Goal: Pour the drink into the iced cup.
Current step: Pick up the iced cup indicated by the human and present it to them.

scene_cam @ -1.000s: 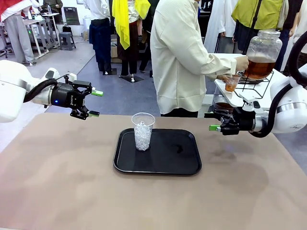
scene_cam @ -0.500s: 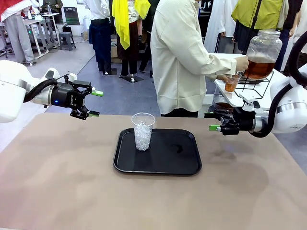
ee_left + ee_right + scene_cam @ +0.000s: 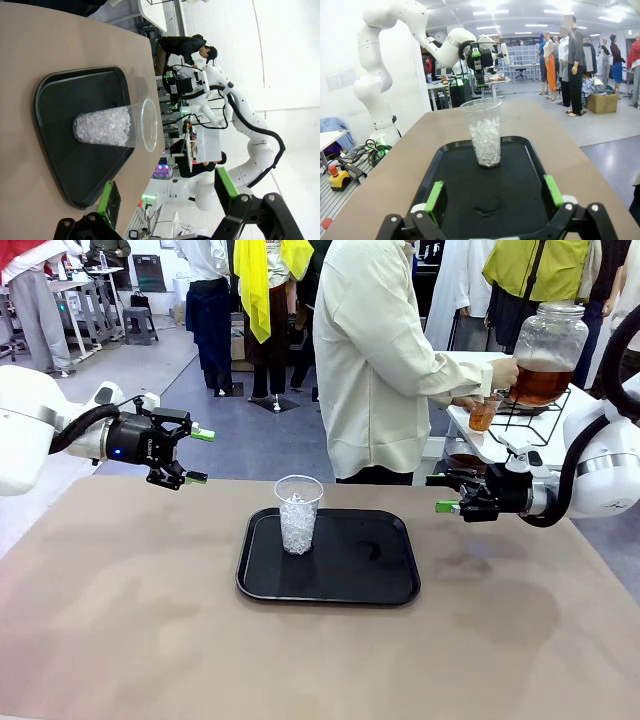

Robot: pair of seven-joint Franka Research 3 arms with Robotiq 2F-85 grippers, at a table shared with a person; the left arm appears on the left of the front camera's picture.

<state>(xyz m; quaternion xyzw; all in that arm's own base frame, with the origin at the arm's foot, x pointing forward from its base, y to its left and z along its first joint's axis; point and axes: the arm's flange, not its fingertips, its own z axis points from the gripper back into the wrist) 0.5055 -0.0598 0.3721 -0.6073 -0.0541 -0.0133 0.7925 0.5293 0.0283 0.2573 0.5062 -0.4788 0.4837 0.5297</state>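
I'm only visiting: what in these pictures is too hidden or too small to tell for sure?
Front view: the small cup is far off and partly covered by the person's hand; how full it is cannot be read.
Front view: whether the jar has a tap is hidden by the person's other hand.
Front and right wrist views: a mark on the tray is too small to tell spill from glare.

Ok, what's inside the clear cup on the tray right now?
Crushed ice fills most of the clear plastic cup on the black tray; no amber tint shows in it. Any meltwater under the ice is hidden.
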